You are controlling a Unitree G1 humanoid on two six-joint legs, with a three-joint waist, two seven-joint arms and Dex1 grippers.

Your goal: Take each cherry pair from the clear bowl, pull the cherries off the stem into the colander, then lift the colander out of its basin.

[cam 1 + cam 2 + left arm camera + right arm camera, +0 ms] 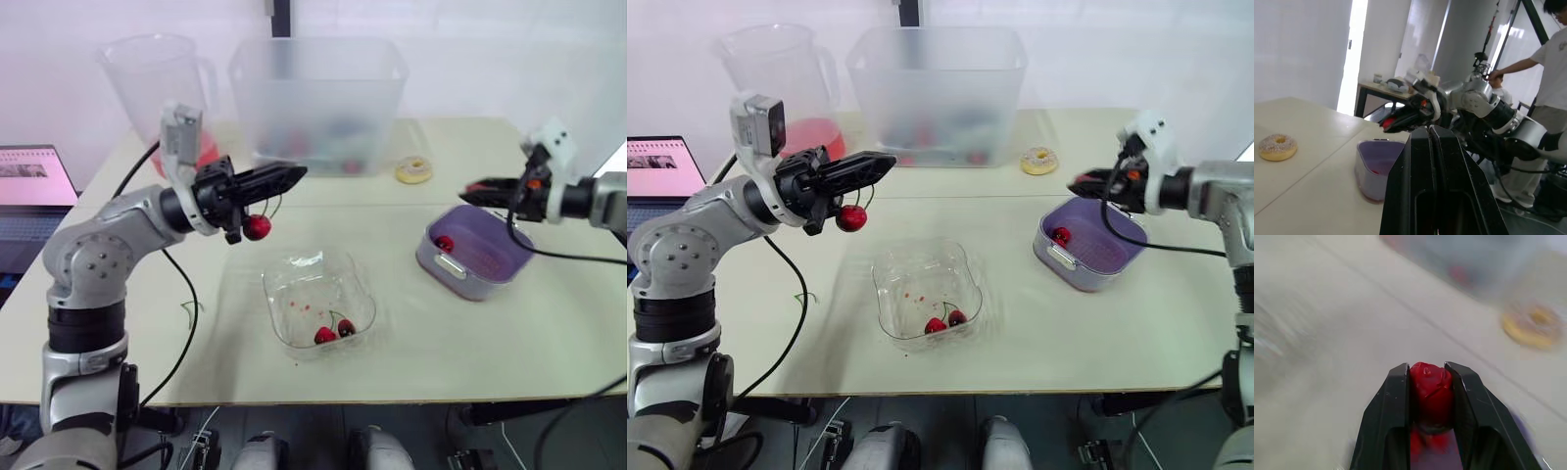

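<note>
My left gripper [299, 173] is shut on a cherry stem, and one red cherry [257, 227] hangs below it, above the table left of the clear bowl [284, 323]. In the bowl lies a cherry pair [333, 331]. To the right stands the purple colander [490, 279] in its basin, with one cherry [445, 243] inside. My right gripper [468, 189] hovers over the colander's far left rim. It is shut on a red cherry [1430, 387], squeezed between the fingers [1393, 406].
A frosted bin [318, 98] and a pitcher [157, 78] stand at the back. A donut [413, 170] lies behind the colander. A laptop [34, 186] sits at the left table edge. A person [1547, 58] stands beyond my right arm.
</note>
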